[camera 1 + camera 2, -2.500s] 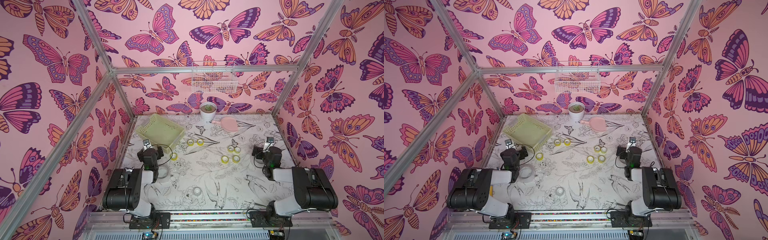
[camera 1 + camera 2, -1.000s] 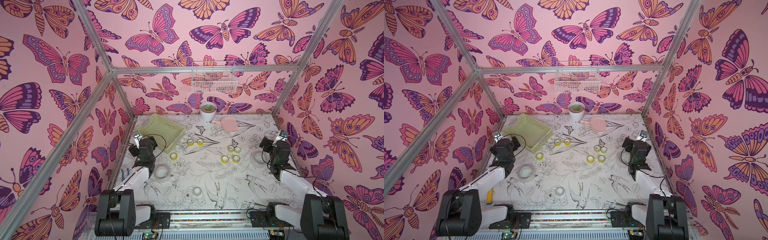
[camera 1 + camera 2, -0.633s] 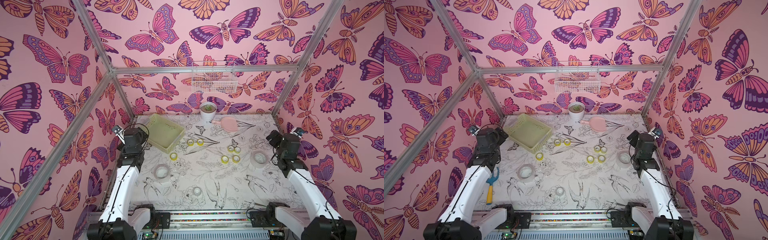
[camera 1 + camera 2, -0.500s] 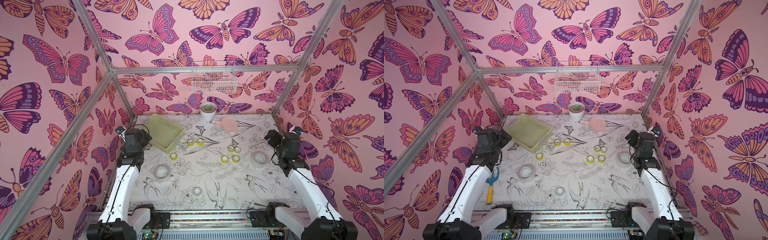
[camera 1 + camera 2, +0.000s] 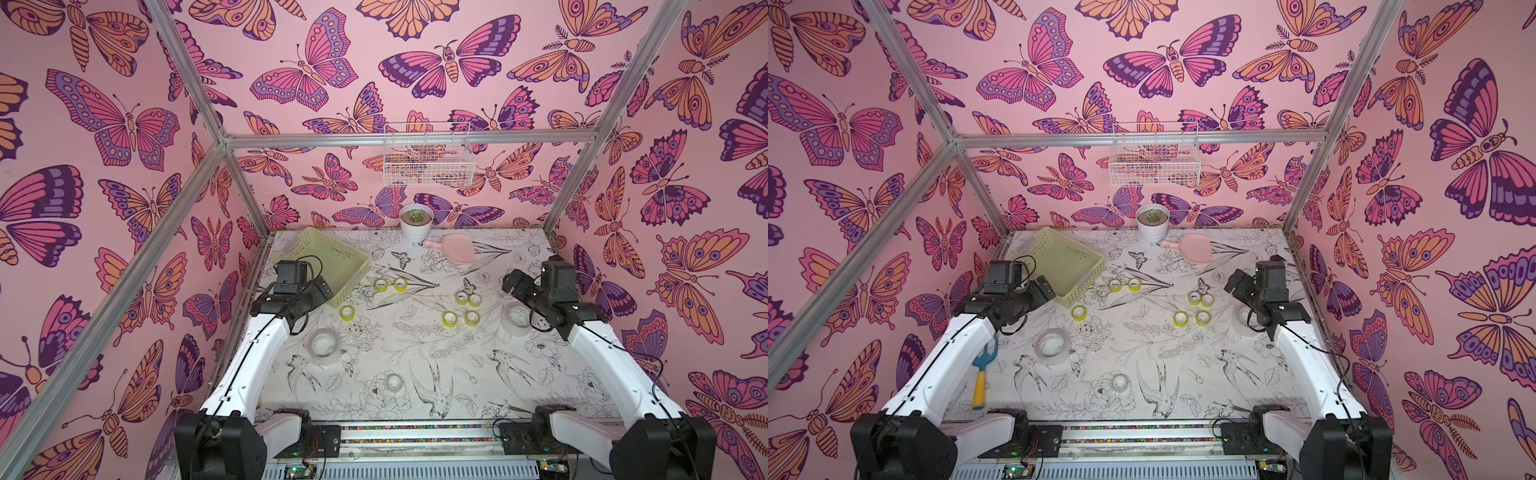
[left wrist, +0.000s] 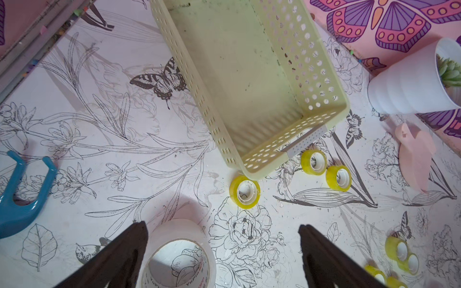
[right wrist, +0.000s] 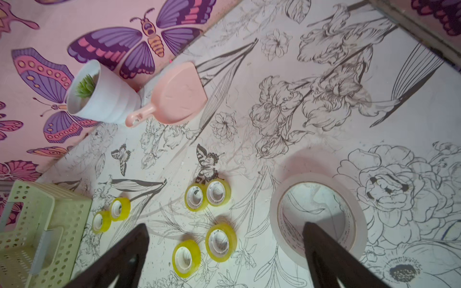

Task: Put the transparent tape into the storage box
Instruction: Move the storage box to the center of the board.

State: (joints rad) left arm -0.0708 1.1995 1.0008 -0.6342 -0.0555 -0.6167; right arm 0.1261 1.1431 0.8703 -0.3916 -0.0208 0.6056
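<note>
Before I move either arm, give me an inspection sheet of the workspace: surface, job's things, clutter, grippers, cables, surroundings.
Surface: table, floral print, small dark specks.
Job's things: storage box far left, nothing seen inside; seven small yellow tape rolls, one small clear roll, left large clear roll and right large clear roll all on the table, outside it.
Clutter: potted plant, pink scoop, blue-and-yellow hand rake, white wire basket on the back wall.
Grippers: left gripper open, empty, above the table; right gripper the same.
Cables: left wrist cable loops over the storage box edge; right wrist cable loops by the right large clear roll.
Surroundings: butterfly walls, aluminium frame; nothing else seen.
</note>
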